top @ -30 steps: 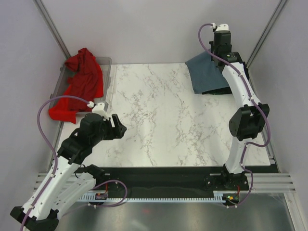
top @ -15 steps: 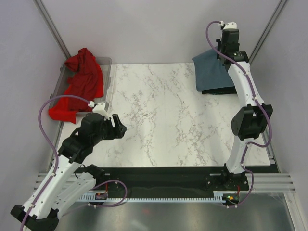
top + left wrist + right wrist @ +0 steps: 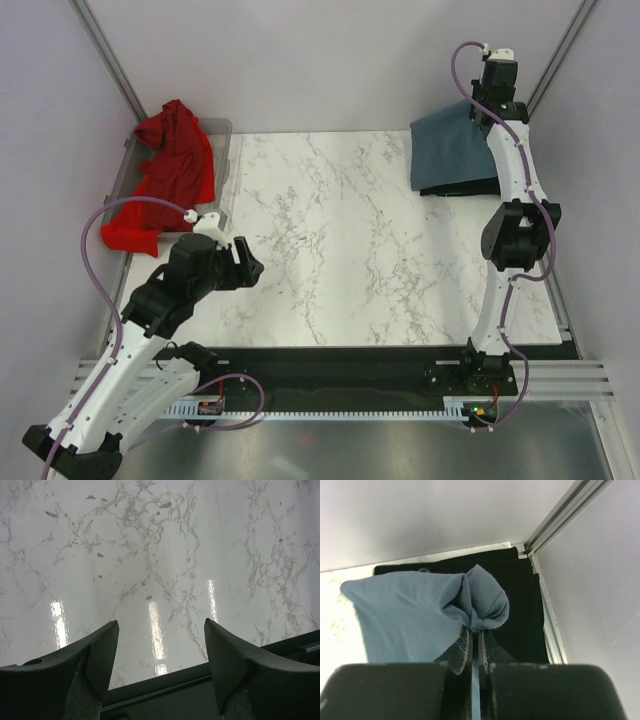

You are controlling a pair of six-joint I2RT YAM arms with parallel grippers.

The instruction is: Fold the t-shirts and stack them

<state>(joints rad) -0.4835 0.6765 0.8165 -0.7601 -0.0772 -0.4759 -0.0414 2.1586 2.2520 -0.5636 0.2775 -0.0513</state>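
Observation:
At the table's far right corner a folded slate blue-grey t-shirt hangs partly lifted over a flat black t-shirt. My right gripper is shut on a bunched corner of the blue-grey t-shirt, with the black t-shirt spread beneath it. The red t-shirt lies crumpled in and over the clear bin at the far left. My left gripper is open and empty, well above the bare marble near the table's front edge; in the top view the left gripper sits left of centre.
A clear plastic bin stands at the far left edge beside the wall. Metal frame posts rise at both back corners, the right one close to my right arm. The marble tabletop ends in a black front rail.
My right gripper has carried the blue-grey t-shirt's corner to the right and back toward the corner, drawing the shirt over the black one. The left arm has not moved.

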